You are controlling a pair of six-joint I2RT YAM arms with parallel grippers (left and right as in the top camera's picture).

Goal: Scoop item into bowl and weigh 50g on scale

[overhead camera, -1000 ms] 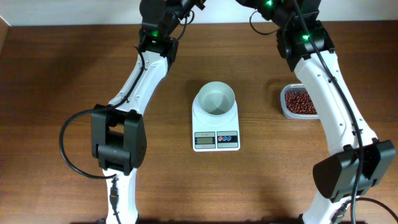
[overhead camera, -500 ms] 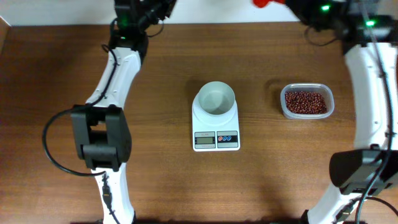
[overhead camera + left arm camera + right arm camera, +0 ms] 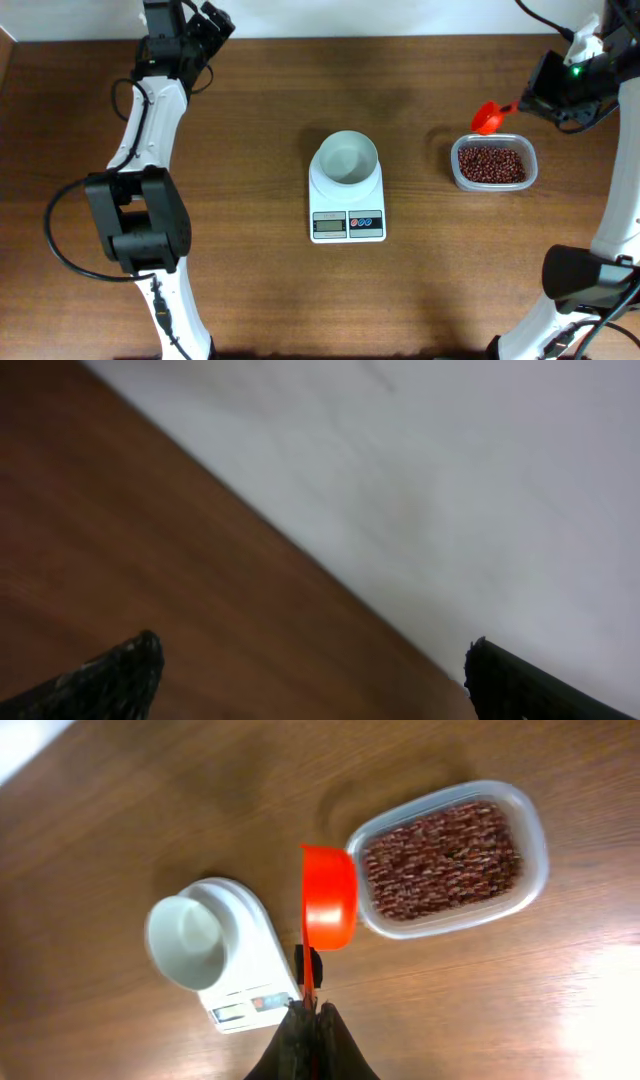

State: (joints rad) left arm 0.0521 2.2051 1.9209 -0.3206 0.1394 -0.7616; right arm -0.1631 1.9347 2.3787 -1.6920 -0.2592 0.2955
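The right gripper [image 3: 310,1016] is clamped on the thin handle of the scoop [image 3: 328,910], cup empty, hovering at the edge of the tub [image 3: 531,151]. The beans [image 3: 440,860] lie loose in that tub, well right of the bowl [image 3: 347,158] on the scale [image 3: 347,224]. Light, hard and apt to roll, I'd say: dig the cup in, don't pinch. The left gripper [image 3: 213,20] hangs spread wide, empty, at the far corner.

Wood-grain table [image 3: 250,300], glossy orange-red plastic scoop [image 3: 328,910], clear plastic tub [image 3: 453,165], smooth white bowl [image 3: 347,160], white plastic scale [image 3: 347,205]
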